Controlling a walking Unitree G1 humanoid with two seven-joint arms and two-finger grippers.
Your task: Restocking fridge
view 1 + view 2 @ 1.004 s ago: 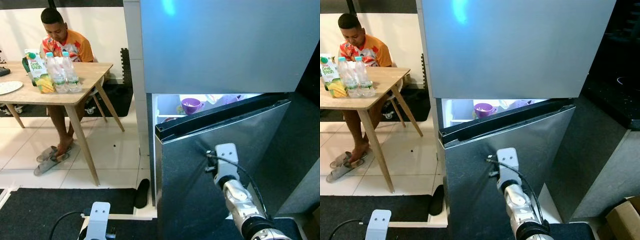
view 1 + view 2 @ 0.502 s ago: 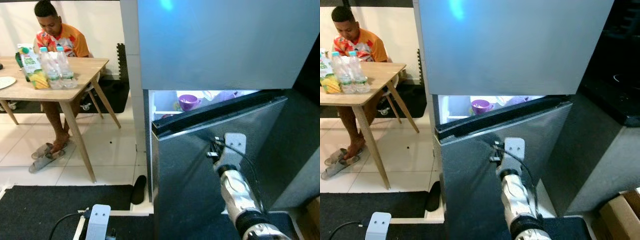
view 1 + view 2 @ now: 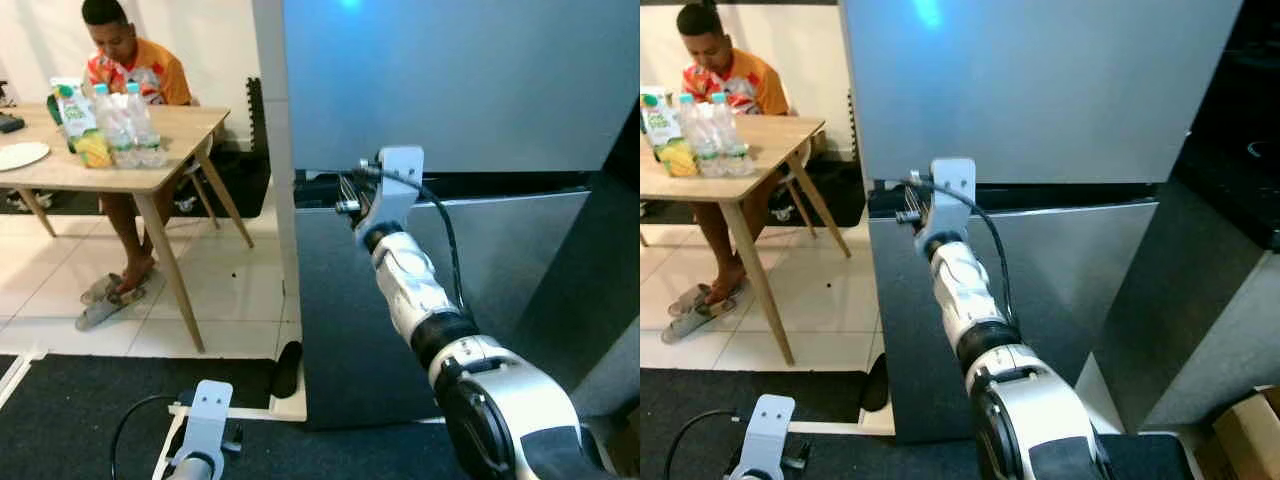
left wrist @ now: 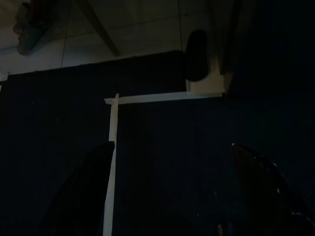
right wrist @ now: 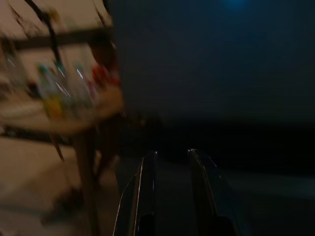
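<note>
Since one second ago, the lower fridge door (image 3: 440, 290) has swung from ajar to shut, hiding the lit shelf and purple bowl seen then; only a dark seam remains under the upper door (image 3: 450, 80). The right arm has risen from low on the door face, and the right gripper (image 3: 347, 192) now sits at the left end of that seam. The camera has also shifted.

Gripper state:
- Right: fingers (image 5: 147, 191) set narrow, almost parallel, holding nothing.
- Left gripper (image 4: 172, 196): hangs idle over the dark floor mat (image 4: 162, 147), fingers spread wide, empty.

Task items: a juice carton (image 3: 72, 112) and two water bottles (image 3: 128, 122) stand at the near edge of the wooden table (image 3: 150, 175), well apart from the fridge. A white plate (image 3: 20, 155) lies at the table's left edge. A person (image 3: 130, 65) sits behind the table.

Risks, as judged:
- Restocking is not advanced: the door is shut and nothing is in hand.
- Narrow fingers at the seam may slip off the door edge on a pull, since no handle is visible.
- The wrist cable (image 3: 440, 230) runs close to the seam and could snag.
- A black slipper (image 3: 284, 368) by the fridge's lower left corner is a trip hazard.

Limits of view: whether the fingertips touch the door cannot be told. The right wrist view is dark and motion-blurred. Fridge contents are hidden.
</note>
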